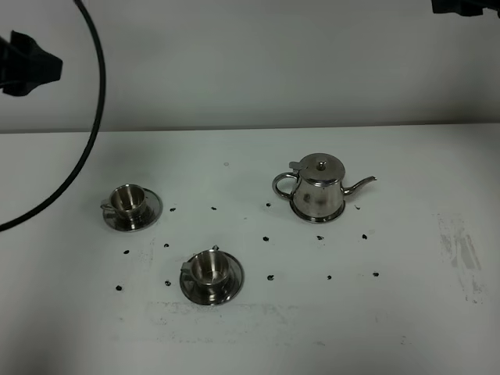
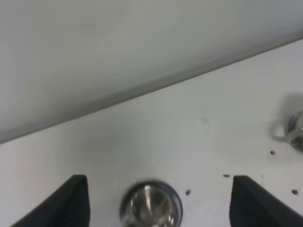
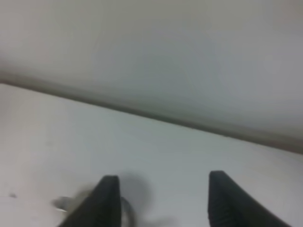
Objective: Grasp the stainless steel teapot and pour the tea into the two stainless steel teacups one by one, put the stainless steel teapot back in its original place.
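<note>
Both arms pulled up and back, away from the table (image 1: 406, 328). In the overhead view only a black bit of the left arm (image 1: 23, 62) shows at the top left edge, with a black cable (image 1: 98, 117) looping down from it. A scrap of the right arm (image 1: 465, 6) shows at the top right corner. Neither touches anything

Left gripper (image 2: 157, 187): held above the table and aimed at the wall edge, fingers (image 2: 75, 203) spread wide, nothing held. One of the cups (image 2: 150, 207) shows down on the table between the fingers, cannot tell which of the two. Teapot is a blur at that view's edge

Right gripper (image 3: 162, 189): also raised and aimed at the back of the table, fingers (image 3: 108, 201) well apart, empty. There is a blurry grey shape beside one finger, too smeared to name

Teapot (image 1: 319, 187) stands upright on the table right of centre, lid on, handle to the left, spout to the right. Left cup (image 1: 130, 203) sits on its saucer (image 1: 152, 212) well left of the teapot. Front cup (image 1: 209, 267) sits on its saucer (image 1: 233, 283) nearer the camera, between the other two but apart from both. Both cups upright. Small black specks (image 1: 269, 234) are scattered on the table around them
</note>
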`<state>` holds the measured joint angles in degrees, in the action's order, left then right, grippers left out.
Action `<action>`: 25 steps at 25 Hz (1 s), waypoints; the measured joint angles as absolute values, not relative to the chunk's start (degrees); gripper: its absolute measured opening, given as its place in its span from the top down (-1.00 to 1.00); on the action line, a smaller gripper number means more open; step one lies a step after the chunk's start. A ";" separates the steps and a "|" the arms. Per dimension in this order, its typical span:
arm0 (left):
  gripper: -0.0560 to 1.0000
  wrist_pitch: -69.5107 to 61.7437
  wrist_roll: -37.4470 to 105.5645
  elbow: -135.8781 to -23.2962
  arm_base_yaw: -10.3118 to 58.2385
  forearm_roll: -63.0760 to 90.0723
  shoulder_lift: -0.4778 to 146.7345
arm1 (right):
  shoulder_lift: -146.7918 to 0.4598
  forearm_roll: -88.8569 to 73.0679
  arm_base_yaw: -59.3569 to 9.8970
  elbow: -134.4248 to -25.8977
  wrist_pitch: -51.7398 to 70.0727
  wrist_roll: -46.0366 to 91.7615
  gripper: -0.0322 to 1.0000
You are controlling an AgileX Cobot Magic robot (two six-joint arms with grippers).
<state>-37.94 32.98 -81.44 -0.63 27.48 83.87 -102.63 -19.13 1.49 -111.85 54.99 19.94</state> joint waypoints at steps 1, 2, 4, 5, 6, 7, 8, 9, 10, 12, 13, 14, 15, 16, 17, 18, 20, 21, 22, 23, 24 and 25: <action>-0.30 -37.08 32.53 -78.87 -1.22 27.32 81.01 | -99.80 -21.17 1.14 -108.88 52.60 21.48 0.15; -0.30 -36.12 32.12 -76.80 -1.83 27.23 78.09 | -96.82 -22.93 0.93 -105.06 49.27 23.15 0.15; -0.30 -34.85 31.78 -72.25 -3.47 26.78 72.68 | -91.40 -26.65 0.00 -97.63 42.98 27.32 0.15; -0.30 -34.68 31.45 -70.21 -4.23 26.71 69.76 | -88.64 -28.07 -0.31 -93.79 39.83 29.03 0.15; -0.30 -34.73 31.02 -68.55 -4.79 26.63 66.93 | -86.15 -29.48 -0.68 -90.31 37.03 30.91 0.15; -0.30 -34.74 30.63 -66.62 -5.29 26.50 64.61 | -84.31 -30.49 -1.33 -87.18 34.69 32.55 0.15; -0.30 -34.96 30.47 -64.75 -5.56 26.24 61.83 | -82.43 -31.12 -2.04 -84.87 32.79 34.00 0.15; -0.30 -35.36 30.26 -62.93 -5.64 25.42 59.05 | -80.94 -31.33 -2.80 -82.50 30.90 35.05 0.15; -0.30 -35.66 29.77 -61.41 -5.64 24.45 56.32 | -79.89 -31.61 -3.53 -80.59 29.44 35.95 0.15; -0.30 -37.09 27.53 -57.98 -5.64 21.21 51.53 | -79.11 -31.82 -5.18 -78.17 28.14 36.95 0.15; -0.30 -38.41 25.74 -56.66 -5.64 19.64 49.08 | -79.11 -31.85 -5.70 -77.30 27.85 37.24 0.15; -0.30 -40.01 23.66 -55.10 -5.64 17.72 47.16 | -79.20 -31.89 -6.26 -76.55 27.74 37.43 0.15; -0.30 -41.93 21.54 -53.60 -5.64 15.76 44.93 | -79.44 -31.84 -6.83 -76.00 27.54 37.43 0.15; -0.30 -43.44 18.90 -52.11 -5.64 14.11 42.80 | -79.75 -31.84 -7.38 -75.51 27.28 37.43 0.15; -0.30 -45.17 16.60 -50.79 -5.64 13.10 40.65 | -80.15 -31.84 -7.93 -75.23 26.99 37.43 0.15; -0.30 -47.02 15.31 -49.13 -5.64 12.43 38.81 | -80.47 -31.66 -8.79 -74.94 26.80 37.43 0.15; -0.30 -50.00 13.92 -45.96 -5.64 11.92 34.31 | -81.54 -30.64 -10.99 -74.79 26.80 37.48 0.15; -0.30 -51.19 13.62 -44.07 -5.64 11.92 31.96 | -82.10 -30.30 -12.36 -74.79 26.80 37.48 0.15; -0.30 -52.07 13.48 -42.05 -5.64 12.17 29.93 | -82.89 -30.15 -13.76 -74.79 26.80 37.48 0.15; -0.30 -52.36 13.35 -39.91 -5.64 12.86 27.51 | -83.82 -30.05 -15.06 -74.79 26.80 37.35 0.15; -0.30 -52.69 13.30 -38.05 -5.64 13.51 25.11 | -84.84 -29.98 -16.07 -74.79 26.80 37.07 0.15; -0.30 -52.99 13.30 -35.89 -5.64 14.16 23.10 | -85.75 -29.95 -17.21 -74.79 26.74 36.65 0.15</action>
